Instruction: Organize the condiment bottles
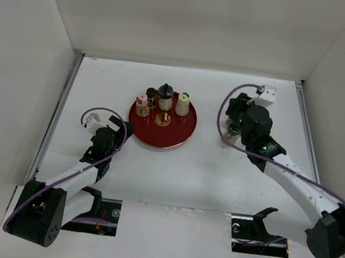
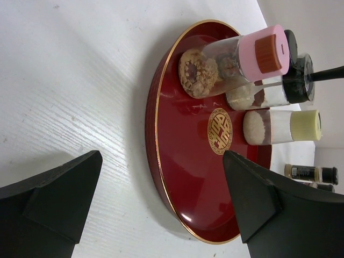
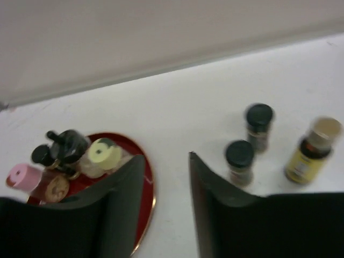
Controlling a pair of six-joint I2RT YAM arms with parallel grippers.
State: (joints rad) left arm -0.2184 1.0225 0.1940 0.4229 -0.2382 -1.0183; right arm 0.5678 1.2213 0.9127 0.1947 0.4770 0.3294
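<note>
The right gripper (image 3: 166, 157) hangs above the far right part of the desk (image 1: 217, 179). Its fingers stand a narrow gap apart and nothing is between them. The left gripper (image 2: 161, 156) sits low near the desk's left edge, spread wide and empty, facing the tray's near-left rim.

The round red tray (image 1: 181, 136) lies left of centre toward the far edge, with a gold emblem (image 2: 220, 130) in its middle. Four bottles stand in its far half, close together:
- a pink-capped jar (image 2: 236, 59) at the left
- a handled black-capped jar (image 2: 269, 94)
- a small black-capped bottle (image 1: 151, 94) between them
- a cream-capped jar (image 2: 279, 126) at the right

Three more stand loose on the desk, well apart from the tray. In the right wrist view a yellow bottle with a tan cap (image 3: 312, 150) is nearest the right edge, and two black-capped jars (image 3: 239, 161) (image 3: 259, 124) stand just beside each other. From above the arm hides most of this group.

All three loose bottles are upright, with their long axes vertical. They lie to the right of the right gripper's fingers, not between them. The right arm is much the nearer. A pick would likely need the fingers to shift toward the right edge and widen. The nearer black-capped jar looks like the closest candidate, though its neighbour crowds it.
</note>
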